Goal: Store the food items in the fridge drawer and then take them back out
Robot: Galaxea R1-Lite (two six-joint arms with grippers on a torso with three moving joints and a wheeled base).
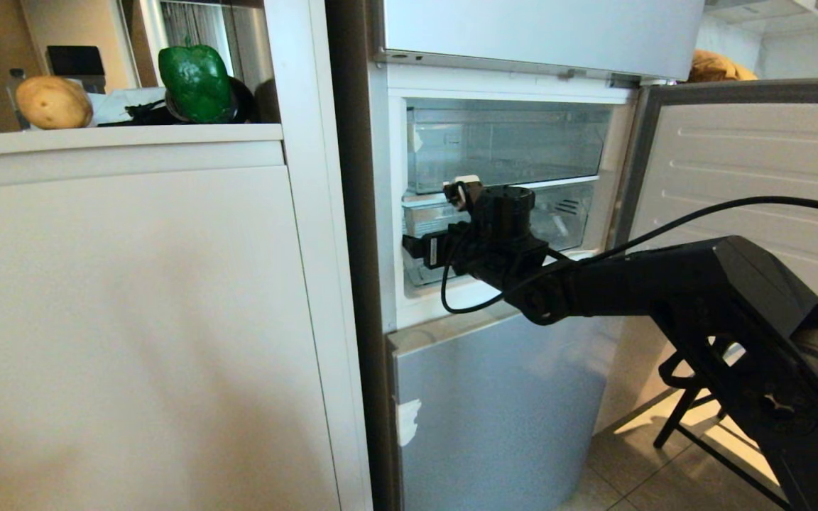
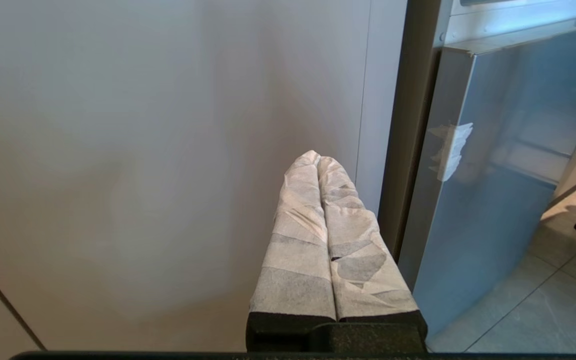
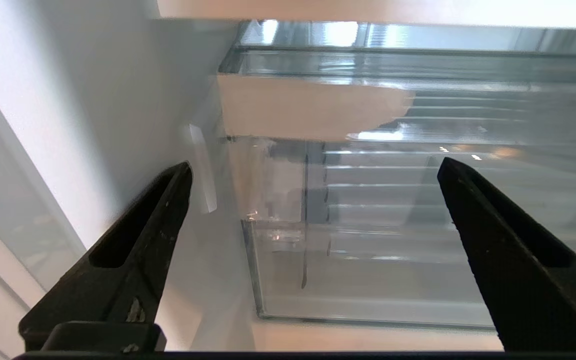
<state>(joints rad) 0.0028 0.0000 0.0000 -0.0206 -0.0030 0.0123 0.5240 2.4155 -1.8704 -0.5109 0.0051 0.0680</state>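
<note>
The tan potato (image 1: 54,101) and the glossy green bell pepper (image 1: 196,81) sit on the white counter (image 1: 118,135) at the upper left. In the open fridge two clear drawers are stacked. The upper one, the fridge drawer (image 1: 505,145), has a small white sticker at its left front. My right gripper (image 1: 441,220) hangs open in front of the drawers' left end, level with the lower one and holding nothing. Clear ribbed plastic (image 3: 393,200) shows between its black fingers (image 3: 158,225), right gripper (image 3: 314,162); it is the lower drawer. My left gripper (image 2: 320,160) is shut and parked low.
The lower clear drawer (image 1: 558,220) sits under the fridge drawer. The fridge door (image 1: 750,177) stands open on the right, above my right arm. The closed grey freezer door (image 1: 494,404) is below. A black chair frame (image 1: 686,411) stands on the tiled floor.
</note>
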